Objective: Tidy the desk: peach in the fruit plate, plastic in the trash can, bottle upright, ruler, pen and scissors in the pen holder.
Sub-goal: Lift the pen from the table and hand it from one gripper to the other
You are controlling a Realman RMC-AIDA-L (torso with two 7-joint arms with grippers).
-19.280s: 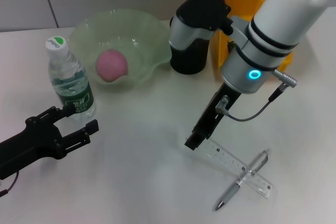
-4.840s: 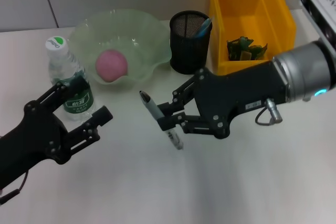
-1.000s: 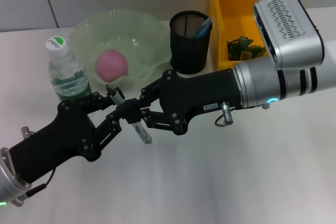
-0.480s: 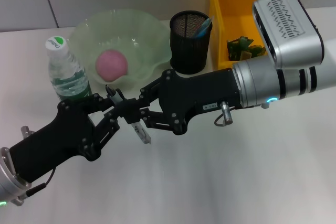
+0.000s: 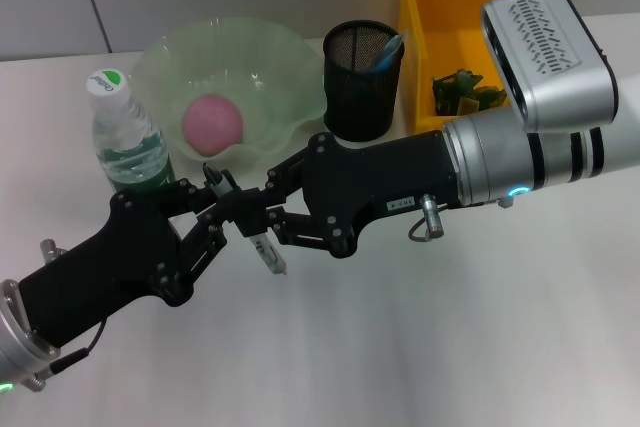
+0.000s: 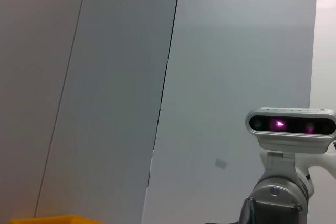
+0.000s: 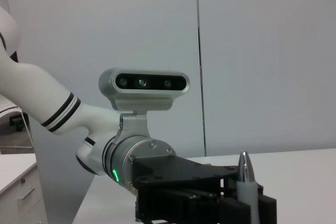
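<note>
The bottle stands upright at the desk's left, beside the fruit plate that holds the peach. In front of them the left gripper and the right gripper meet above the desk, and the pen stands tilted between them, both sets of fingers closed on it. Farther right, behind the right arm, the pen holder already has items poking out, and the yellow trash can beside it contains crumpled plastic.
</note>
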